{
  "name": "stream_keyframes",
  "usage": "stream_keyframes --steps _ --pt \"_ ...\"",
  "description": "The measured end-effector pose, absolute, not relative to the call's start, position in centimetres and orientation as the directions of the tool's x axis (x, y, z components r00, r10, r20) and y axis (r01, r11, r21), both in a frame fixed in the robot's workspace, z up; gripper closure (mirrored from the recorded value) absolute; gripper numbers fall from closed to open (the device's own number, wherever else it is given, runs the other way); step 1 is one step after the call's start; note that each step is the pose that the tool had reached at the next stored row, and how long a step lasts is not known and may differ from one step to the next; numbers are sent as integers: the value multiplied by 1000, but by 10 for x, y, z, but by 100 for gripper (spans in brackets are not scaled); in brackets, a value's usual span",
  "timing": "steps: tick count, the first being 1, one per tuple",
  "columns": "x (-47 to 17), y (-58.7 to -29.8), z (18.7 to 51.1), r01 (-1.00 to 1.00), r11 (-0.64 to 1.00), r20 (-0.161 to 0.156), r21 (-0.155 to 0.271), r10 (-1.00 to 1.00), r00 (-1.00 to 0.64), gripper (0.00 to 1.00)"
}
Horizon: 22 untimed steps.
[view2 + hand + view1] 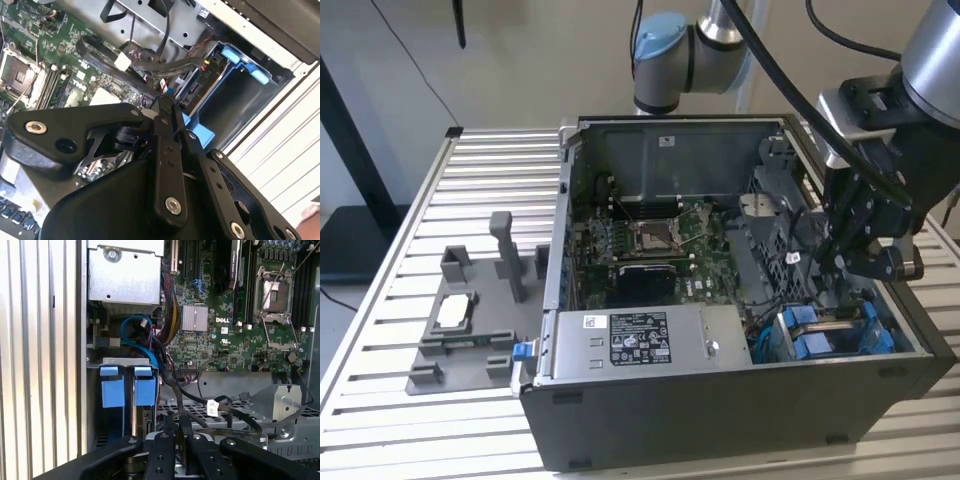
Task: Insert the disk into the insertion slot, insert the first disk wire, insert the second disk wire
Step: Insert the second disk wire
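Judging by the layout, you are at the wire stage: the disk point(192, 92) sits in the insertion slot point(235, 95). Your end effector point(162, 105) hangs just beside it, pinched shut; whether it holds anything is hidden. Wire insertion calls for exact alignment.

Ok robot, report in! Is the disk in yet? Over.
Tool shut, low inside the case. Disk in its blue frame sits in the insertion slot. Black wires bunched close by; plugged or not, can't tell.
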State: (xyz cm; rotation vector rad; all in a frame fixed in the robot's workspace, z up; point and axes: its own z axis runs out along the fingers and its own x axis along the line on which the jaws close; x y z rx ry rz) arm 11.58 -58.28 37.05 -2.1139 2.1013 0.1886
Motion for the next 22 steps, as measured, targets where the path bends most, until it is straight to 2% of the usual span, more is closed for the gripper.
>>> stream_keyframes --steps 15,20,22 --pt "122 -583 362 -1000 -7 -168 -3 -986 7 84" --pt "122 -583 360 -1000 -7 -104 -2 -995 7 84" --pt "122 -583 357 -1000 -7 -103 -4 -995 7 84"
